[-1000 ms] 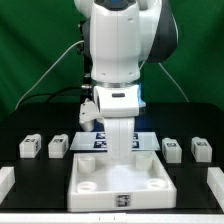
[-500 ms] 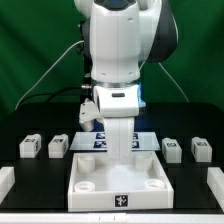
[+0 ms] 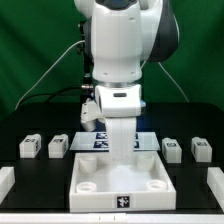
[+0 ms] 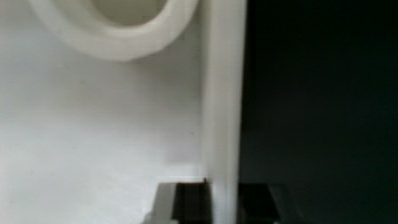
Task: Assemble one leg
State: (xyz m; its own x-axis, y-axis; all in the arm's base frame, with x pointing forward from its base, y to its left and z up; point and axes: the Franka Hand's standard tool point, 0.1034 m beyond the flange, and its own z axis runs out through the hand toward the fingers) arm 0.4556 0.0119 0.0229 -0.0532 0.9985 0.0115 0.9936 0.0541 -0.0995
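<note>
Several small white legs with marker tags stand in a row on the black table: two at the exterior view's left [image 3: 30, 146] [image 3: 59, 145] and two at its right [image 3: 172, 149] [image 3: 201, 149]. The large white tray-like piece [image 3: 92, 197] lies at the front centre. My gripper [image 3: 122, 150] is down at its back rim, far from every leg. In the wrist view the dark fingers [image 4: 185, 203] stand either side of the white rim [image 4: 222, 100] and touch it, so the gripper [image 4: 224, 200] is shut on that rim. No leg shows in the wrist view.
The marker board [image 3: 97, 141] lies behind the tray-like piece, partly hidden by the arm. White blocks sit at the front left [image 3: 5, 180] and front right [image 3: 215, 182] edges. A round socket [image 4: 125, 25] of the tray-like piece shows in the wrist view.
</note>
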